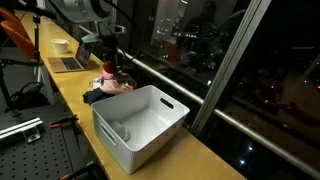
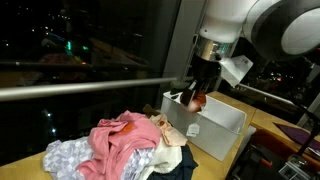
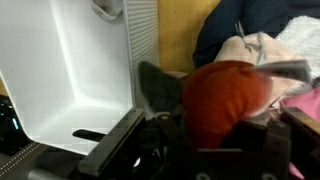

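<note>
- A robot arm's pincer (image 2: 200, 97) hangs above a wooden counter (image 1: 207, 160) that runs along a big window (image 1: 200, 30). It is night outside, with scattered city lights.
- The pincer is clamped on a red cloth (image 3: 225, 100), as far as the views show. In the wrist view the cloth bulges between the two dark fingers, and in both exterior views it is lifted off the counter.
- The red cloth is just beside the slotted wall of a white plastic bin (image 1: 120, 148), on the side towards a pile of clothes (image 2: 125, 145). It does not appear to be over the bin's opening.
- The pile lies on the counter close to the bin, on its far side in an exterior view. It holds a pink garment on top, a grey dotted one, pale ones and something dark.
- Progress, judged from how things lie: one piece is picked up. A grey garment already lies inside the bin, partly visible in the wrist view. The rest of the pile is on the counter.
- Farther along the counter sit an open laptop (image 1: 70, 62) and a white cup (image 1: 60, 44).
- A metal rail crosses the glass, and a perforated metal plate (image 1: 20, 150) sits at the near left.
</note>
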`<state>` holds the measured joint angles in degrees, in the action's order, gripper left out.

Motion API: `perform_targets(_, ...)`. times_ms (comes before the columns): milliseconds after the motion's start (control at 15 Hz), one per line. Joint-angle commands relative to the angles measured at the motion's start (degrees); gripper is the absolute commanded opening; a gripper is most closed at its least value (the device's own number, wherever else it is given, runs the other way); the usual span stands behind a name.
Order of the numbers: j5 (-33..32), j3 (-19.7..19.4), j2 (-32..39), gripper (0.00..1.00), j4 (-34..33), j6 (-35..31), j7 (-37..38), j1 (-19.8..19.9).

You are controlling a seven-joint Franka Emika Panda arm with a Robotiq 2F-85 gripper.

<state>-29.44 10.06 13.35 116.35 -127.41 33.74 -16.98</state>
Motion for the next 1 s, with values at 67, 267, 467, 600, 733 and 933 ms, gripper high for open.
perform_targets(67, -0.26, -0.98, 3.48, 0.55, -0.95, -0.8, 2.65, -1.93)
perform_targets(267, -0.33, -1.2, 4.23, 0.77, -0.1, -1.57, 4.39, -2.9)
perform_targets(467, -0.87, -1.26, 5.65, 0.98, -0.33, -2.55, 6.03, -4.12)
perform_targets(600, -1.25, -1.28, 6.54, 1.0, -0.92, -2.8, 6.96, -5.24)
perform_targets(733, -1.59, -1.35, 7.33, 1.0, -1.69, -3.01, 7.39, -6.29)
perform_targets(933, -3.3, -1.59, 8.92, 1.0, -4.39, -2.11, 7.37, -8.17)
